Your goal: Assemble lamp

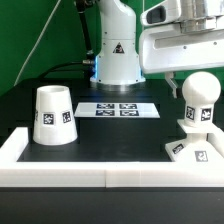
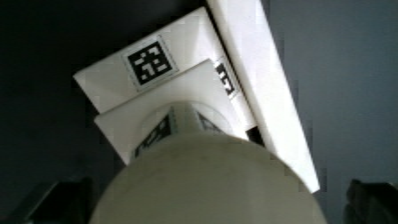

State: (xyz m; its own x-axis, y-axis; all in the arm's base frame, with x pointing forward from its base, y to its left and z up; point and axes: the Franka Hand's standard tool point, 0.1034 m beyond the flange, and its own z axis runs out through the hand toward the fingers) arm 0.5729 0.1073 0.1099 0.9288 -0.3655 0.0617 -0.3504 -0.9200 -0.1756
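Observation:
The white bulb (image 1: 198, 98) stands upright on the flat angular lamp base (image 1: 196, 150) at the exterior view's right. In the wrist view the bulb (image 2: 210, 180) fills the foreground with the tagged base (image 2: 169, 65) beyond it. My gripper (image 1: 193, 78) hangs just over the bulb's top. In the wrist view my gripper (image 2: 214, 208) is open, with dark fingers (image 2: 68, 203) at either side of the bulb and a gap to it. The tapered cone shade (image 1: 52, 115) stands wide end down at the exterior view's left, far from the gripper.
The marker board (image 1: 118, 108) lies flat behind the middle of the black table. The white robot pedestal (image 1: 117, 55) with a triangle sign stands at the back. A low white rail (image 1: 110, 180) borders the table's front and sides.

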